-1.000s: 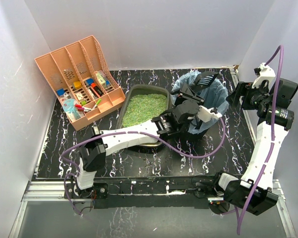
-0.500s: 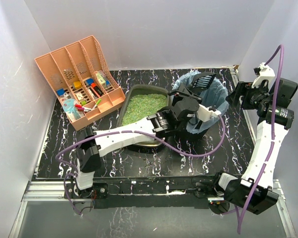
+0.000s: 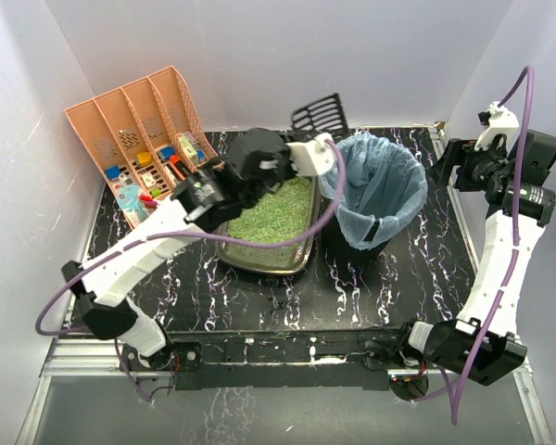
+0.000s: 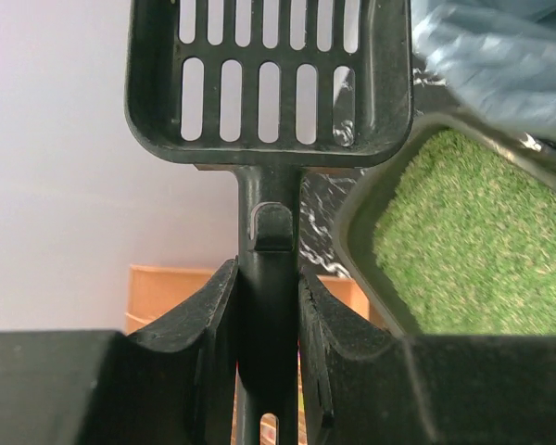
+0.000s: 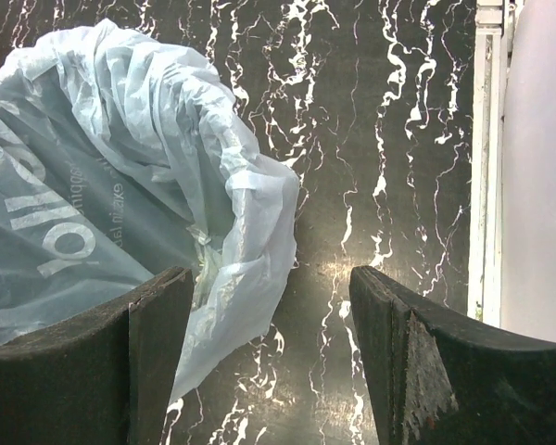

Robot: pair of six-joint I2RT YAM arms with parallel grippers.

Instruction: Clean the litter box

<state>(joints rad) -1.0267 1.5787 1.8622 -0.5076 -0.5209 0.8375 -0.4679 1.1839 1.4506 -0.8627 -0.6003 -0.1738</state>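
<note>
Black marbled desk (image 3: 380, 278) carried everything. Peach slotted organiser (image 3: 102, 125) stood at the far left. Litter box (image 3: 264, 262) sat mid-desk, green litter inside, just beside the blue-lined bin (image 3: 375, 190) on its right. Black slotted scoop (image 4: 269, 83) was raised over the box's far end, its handle clamped in the left end effector (image 4: 269, 306). Right end effector (image 5: 269, 315) gaped wide, gripping nothing, by the bin liner's edge.

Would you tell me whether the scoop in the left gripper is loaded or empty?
Empty: the litter scoop in the left gripper shows clear slots and no clumps.
</note>
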